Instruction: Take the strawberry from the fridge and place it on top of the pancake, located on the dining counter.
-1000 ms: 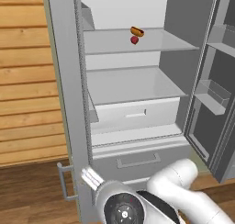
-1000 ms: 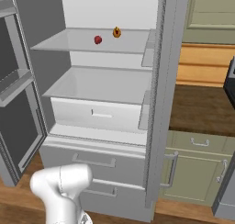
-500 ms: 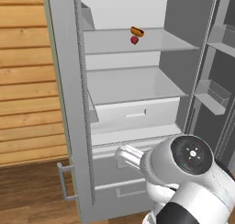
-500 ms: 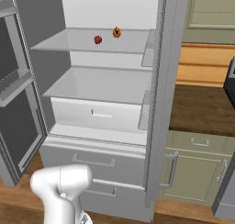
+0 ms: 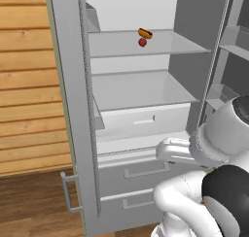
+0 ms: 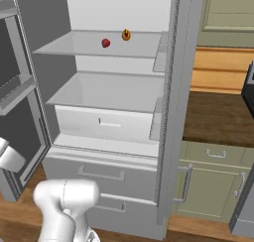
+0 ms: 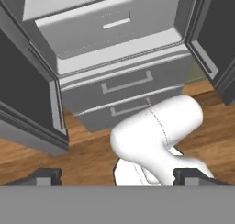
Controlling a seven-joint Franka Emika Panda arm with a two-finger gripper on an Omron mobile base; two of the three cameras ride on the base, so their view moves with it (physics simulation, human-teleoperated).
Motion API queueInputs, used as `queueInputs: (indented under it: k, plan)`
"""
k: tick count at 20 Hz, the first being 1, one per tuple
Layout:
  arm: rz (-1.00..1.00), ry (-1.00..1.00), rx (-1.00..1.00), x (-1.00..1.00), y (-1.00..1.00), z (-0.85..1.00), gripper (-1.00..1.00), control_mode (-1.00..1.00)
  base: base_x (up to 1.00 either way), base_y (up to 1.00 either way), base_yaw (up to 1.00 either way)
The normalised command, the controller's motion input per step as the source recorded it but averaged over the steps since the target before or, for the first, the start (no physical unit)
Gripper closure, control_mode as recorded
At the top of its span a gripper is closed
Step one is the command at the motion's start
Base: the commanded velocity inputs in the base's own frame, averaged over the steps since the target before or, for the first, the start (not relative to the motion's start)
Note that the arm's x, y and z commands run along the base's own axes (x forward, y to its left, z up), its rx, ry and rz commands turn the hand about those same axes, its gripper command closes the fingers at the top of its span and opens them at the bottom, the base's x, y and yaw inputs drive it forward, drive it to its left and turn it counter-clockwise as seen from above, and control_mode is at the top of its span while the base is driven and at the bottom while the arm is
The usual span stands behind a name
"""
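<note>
Left base view: fridge [image 5: 73, 110] open, strawberry [image 5: 142, 42] on upper shelf beside hot dog [image 5: 145, 33].
Right base view: strawberry untouched.
Hand view: claw [image 7: 117, 176] spread, empty, aimed low at drawers; strawberry far above.
Reach step; next, raise claw to shelf.

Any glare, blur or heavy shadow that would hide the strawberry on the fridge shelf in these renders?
Left base view: flat even light, no glare; strawberry sharp on the shelf beside the hot dog.
Right base view: equally crisp, the strawberry unshaded.
Hand view: door interiors read very dark; drawer fronts are clear.
</note>
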Motion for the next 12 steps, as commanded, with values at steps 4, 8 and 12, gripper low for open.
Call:
queueInputs:
  k: [4, 8, 12]
  plan:
    - [0.22, -0.07, -0.08, 0.0, -0.66, 0.2, -1.0, -1.0, 0.0, 0.0, 0.0]
    - [0.03, -0.09, 0.02, 0.03, -0.16, 0.28, -1.0, -1.0, 0.0, 0.0, 0.0]
    - [0.0, -0.25, 0.0, 0.06, 0.0, 0.35, -1.0, -1.0, 0.0, 0.0, 0.0]
